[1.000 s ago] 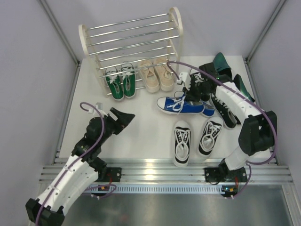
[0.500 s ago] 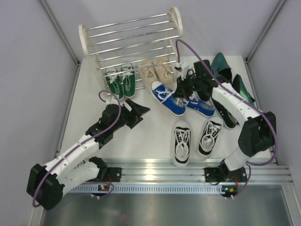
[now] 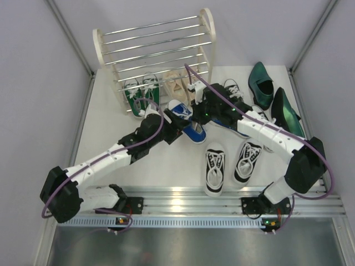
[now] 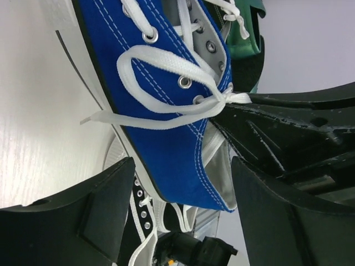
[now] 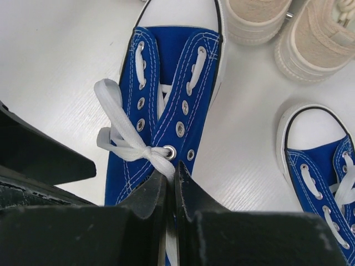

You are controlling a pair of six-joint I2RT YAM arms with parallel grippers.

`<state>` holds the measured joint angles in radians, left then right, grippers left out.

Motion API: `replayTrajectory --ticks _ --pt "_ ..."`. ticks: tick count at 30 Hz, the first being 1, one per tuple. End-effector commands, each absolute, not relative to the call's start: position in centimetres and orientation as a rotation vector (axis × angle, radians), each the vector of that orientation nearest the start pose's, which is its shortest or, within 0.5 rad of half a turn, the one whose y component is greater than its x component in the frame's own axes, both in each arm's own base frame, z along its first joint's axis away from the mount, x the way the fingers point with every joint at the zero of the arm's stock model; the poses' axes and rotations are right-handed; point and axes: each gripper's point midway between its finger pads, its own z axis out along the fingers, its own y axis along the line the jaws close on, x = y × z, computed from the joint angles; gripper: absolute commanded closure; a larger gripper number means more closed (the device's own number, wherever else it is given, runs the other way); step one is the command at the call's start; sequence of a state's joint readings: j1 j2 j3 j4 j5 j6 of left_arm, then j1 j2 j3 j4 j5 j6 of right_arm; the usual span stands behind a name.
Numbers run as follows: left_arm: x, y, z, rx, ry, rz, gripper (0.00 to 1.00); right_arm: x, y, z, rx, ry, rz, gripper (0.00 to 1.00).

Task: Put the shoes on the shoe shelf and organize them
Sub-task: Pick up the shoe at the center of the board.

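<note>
One blue sneaker (image 3: pixel 184 118) hangs in the air in front of the shoe shelf (image 3: pixel 155 47), its toe toward the rack. My right gripper (image 3: pixel 198 108) is shut on its tongue and lace knot (image 5: pixel 166 158). From the left, my left gripper (image 3: pixel 176 131) stands open, its fingers on either side of the blue sneaker's heel (image 4: pixel 183 177) with gaps showing. The second blue sneaker (image 5: pixel 327 177) lies under my right arm. Green sneakers (image 3: pixel 141 95) and beige sneakers (image 3: pixel 180 86) sit at the foot of the rack.
A black-and-white pair (image 3: pixel 214 166) stands near the front edge, with another black-and-white shoe (image 3: pixel 232 88) behind my right arm. Dark green dress shoes (image 3: pixel 262 82) lie at the back right. Grey walls close in both sides.
The right gripper has carried the blue sneaker left and turned its toe toward the rack. The left arm has reached right until its open fingers straddle the heel.
</note>
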<state>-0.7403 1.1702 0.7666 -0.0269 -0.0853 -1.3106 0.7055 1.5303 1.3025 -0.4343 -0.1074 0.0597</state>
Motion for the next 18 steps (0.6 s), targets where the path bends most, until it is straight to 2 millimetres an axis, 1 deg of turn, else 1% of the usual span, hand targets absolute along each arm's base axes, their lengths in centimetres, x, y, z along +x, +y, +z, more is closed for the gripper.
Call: replayTrajectory --ticks 1,3,4,5,6,7,8,9,12,14,15,16,18 --pt "27.8 -28.6 20.8 -0.695 2.098 -1.117 0.26 33.0 30.6 25.2 -0.647 1.971 0.548 1.00" --pt "27.9 -29.0 21.0 -0.675 2.105 -1.096 0.29 32.5 31.1 25.1 -0.671 1.965 0.551 1.00" --pt "27.8 -29.1 20.1 -0.651 2.138 -1.054 0.31 32.3 31.3 25.0 -0.678 1.966 0.554 1.00" --pt "28.1 -29.4 20.7 -0.637 2.132 -1.046 0.32 32.1 31.5 25.0 -0.683 1.965 0.558 1.00" --pt "28.0 -29.6 20.6 -0.618 2.147 -1.029 0.32 31.9 31.6 24.9 -0.686 1.968 0.562 1.00" --pt "27.9 -29.7 19.7 -0.594 2.180 -0.982 0.33 31.9 31.7 25.0 -0.682 1.967 0.567 1.00" --pt "27.9 -30.0 19.6 -0.577 2.192 -0.972 0.33 31.9 31.7 24.9 -0.683 1.969 0.566 1.00" --pt "27.8 -30.5 19.9 -0.550 2.196 -0.976 0.33 31.9 31.7 25.0 -0.683 1.967 0.564 1.00" --pt "27.6 -31.5 18.8 -0.492 2.242 -0.955 0.33 31.9 31.8 25.2 -0.681 1.963 0.568 1.00" --pt "27.4 -31.4 17.7 -0.477 2.290 -0.901 0.35 31.9 31.8 25.2 -0.676 1.966 0.569 1.00" --pt "27.4 -31.3 16.8 -0.460 2.315 -0.856 0.37 31.9 31.8 25.3 -0.673 1.964 0.570 1.00" --pt "27.5 -31.4 16.9 -0.445 2.319 -0.840 0.38 32.0 31.7 25.4 -0.672 1.962 0.568 1.00" --pt "27.2 -31.0 15.9 -0.412 2.356 -0.781 0.40 32.1 31.5 25.6 -0.666 1.958 0.562 1.00"
